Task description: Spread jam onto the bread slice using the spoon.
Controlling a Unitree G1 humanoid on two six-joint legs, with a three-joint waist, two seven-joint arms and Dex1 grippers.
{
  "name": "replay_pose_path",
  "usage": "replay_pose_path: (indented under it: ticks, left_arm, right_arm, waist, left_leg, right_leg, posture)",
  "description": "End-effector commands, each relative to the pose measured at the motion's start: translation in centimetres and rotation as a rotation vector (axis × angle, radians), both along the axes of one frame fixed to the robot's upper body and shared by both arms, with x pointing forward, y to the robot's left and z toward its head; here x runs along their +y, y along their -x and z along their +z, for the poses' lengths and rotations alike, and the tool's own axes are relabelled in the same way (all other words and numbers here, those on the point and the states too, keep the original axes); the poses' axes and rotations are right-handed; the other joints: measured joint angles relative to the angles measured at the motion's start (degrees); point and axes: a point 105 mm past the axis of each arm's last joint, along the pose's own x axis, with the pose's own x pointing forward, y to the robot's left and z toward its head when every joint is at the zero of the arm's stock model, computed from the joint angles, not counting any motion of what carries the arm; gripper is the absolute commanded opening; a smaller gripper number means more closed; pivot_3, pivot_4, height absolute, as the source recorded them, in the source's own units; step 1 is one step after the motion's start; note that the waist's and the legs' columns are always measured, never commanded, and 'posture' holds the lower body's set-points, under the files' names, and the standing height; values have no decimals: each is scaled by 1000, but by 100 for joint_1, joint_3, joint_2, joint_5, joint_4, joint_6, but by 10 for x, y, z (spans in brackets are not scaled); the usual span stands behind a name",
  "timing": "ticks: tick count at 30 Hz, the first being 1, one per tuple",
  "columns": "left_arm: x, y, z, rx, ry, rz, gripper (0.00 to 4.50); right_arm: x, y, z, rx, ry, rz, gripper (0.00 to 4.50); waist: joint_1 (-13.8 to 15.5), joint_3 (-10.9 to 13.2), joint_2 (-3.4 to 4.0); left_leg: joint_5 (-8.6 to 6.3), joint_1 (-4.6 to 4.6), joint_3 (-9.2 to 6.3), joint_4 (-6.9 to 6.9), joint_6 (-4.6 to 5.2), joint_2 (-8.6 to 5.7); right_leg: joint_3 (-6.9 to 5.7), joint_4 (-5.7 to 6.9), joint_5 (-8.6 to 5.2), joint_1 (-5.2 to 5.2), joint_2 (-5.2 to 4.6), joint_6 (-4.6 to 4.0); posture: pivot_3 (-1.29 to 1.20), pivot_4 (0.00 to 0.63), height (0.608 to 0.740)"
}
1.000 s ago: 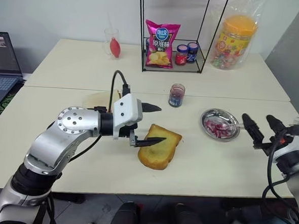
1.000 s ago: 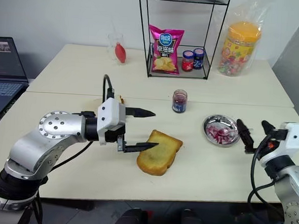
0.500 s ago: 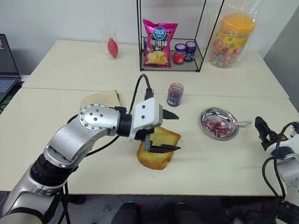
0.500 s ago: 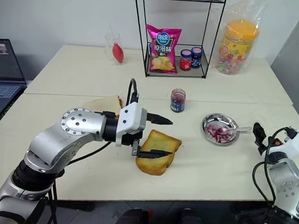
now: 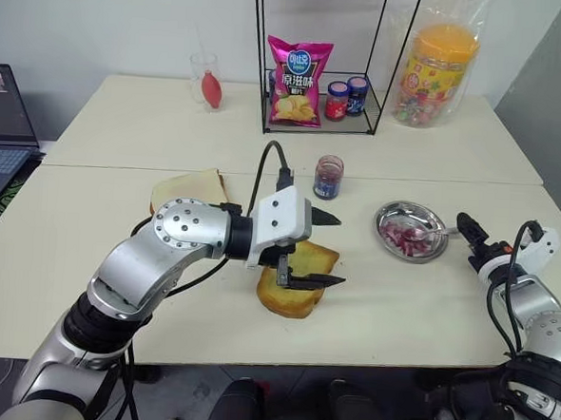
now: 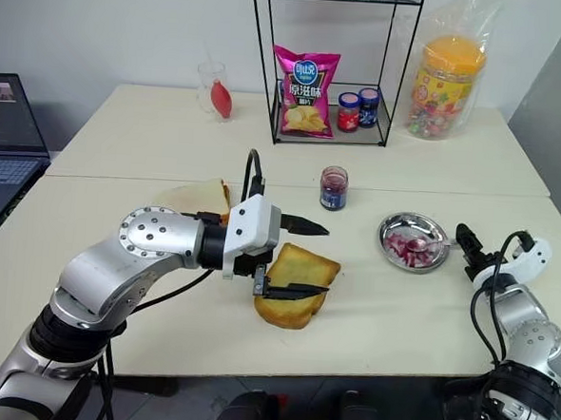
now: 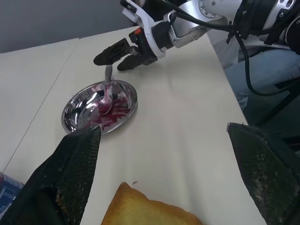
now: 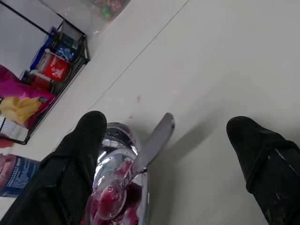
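1. Cream tabletop [image 5: 69, 289] w/ a white wall behind; black wire rack [image 5: 332, 61] at the back holds a pink chip bag [image 5: 296, 81] and two lidded jars [image 5: 347, 98]; laptop [image 5: 5, 122] at the far left edge
2. Spoon [image 5: 441, 237] lies w/ its bowl in a small steel dish [image 5: 411, 232], handle sticking out over the rim toward the right gripper; its bowl is smeared w/ jam [image 7: 110, 101], and more jam pools in the dish around it
3. Right gripper [image 8: 173, 154] sits just past the handle tip, fingers spread wide either side of it, not touching it as far as the right wrist view shows
4. Bread slice [image 5: 300, 283] lies well to the left of the spoon, flat on the table
5. Left gripper [image 5: 327, 251] hangs over the bread slice, pointing toward the spoon, fingers wide apart, nothing between them
6. Small clear jam jar [image 5: 328, 178] stands behind the bread slice, left of the dish
7. Paler bread stack [image 5: 187, 187] lies further left, partly behind the left arm
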Motion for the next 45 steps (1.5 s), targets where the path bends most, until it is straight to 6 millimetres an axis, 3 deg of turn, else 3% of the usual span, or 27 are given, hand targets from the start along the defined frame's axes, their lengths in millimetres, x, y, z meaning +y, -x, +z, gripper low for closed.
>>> replay_pose_path:
  ticks: [1, 7, 10, 17, 28, 38, 45]
  left_arm:
    - [-5, 3, 7, -38, 0, -18, 4462]
    - [-5, 3, 6, -40, 1, -15, 4462]
    - [-5, 3, 6, -41, -1, -13, 4500]
    - [-4, 1, 4, -46, -6, -3, 4500]
    - [7, -9, -10, -29, 0, 76, 4500]
    - [21, -24, -7, -61, 34, 180, 4500]
    - [44, -34, 7, -54, 136, 368, 4500]
  right_arm:
    - [2, -7, 20, -76, 3, 26, 4500]
    - [1, -10, 19, -75, 4, 25, 4500]
    - [0, -10, 18, -75, -2, 25, 4061]
    - [0, -13, 17, -81, -6, 25, 2632]
    - [-9, -12, 20, -120, -28, -9, 19]
    - [-10, -6, 44, -198, -37, 19, 19]
    - [-7, 7, 90, -311, -18, 29, 19]
  waist:
    - [1, 0, 0]
    - [1, 0, 1]
    - [1, 0, 1]
    - [1, 0, 1]
    - [-1, -2, 5]
    - [9, -2, 5]
    - [9, 1, 9]
  left_leg:
    - [0, 0, -1, 0, 0, 0]
    - [0, 0, -2, 0, 0, 0]
    - [0, -1, -1, 0, 0, 0]
    - [0, 0, 0, 0, 0, 0]
    - [0, 2, 1, 0, 0, 1]
    - [1, 2, 6, 3, 1, 0]
    - [1, 1, 2, 2, 1, 1]
  right_leg:
    - [-1, 0, 0, 0, 0, 0]
    - [-1, 0, 0, 0, 0, 0]
    - [0, 0, 1, 0, 0, 0]
    - [0, 1, 1, 0, 0, -1]
    - [2, 2, 13, 0, 0, -21]
    - [5, 0, 19, 3, 0, -14]
    - [5, 2, 18, 0, -1, -12]
  posture:
    - [0, 150, 740]
    - [0, 150, 740]
    - [0, 150, 740]
    - [0, 150, 740]
    - [0, 150, 740]
    - [0, 150, 740]
    - [0, 150, 740]
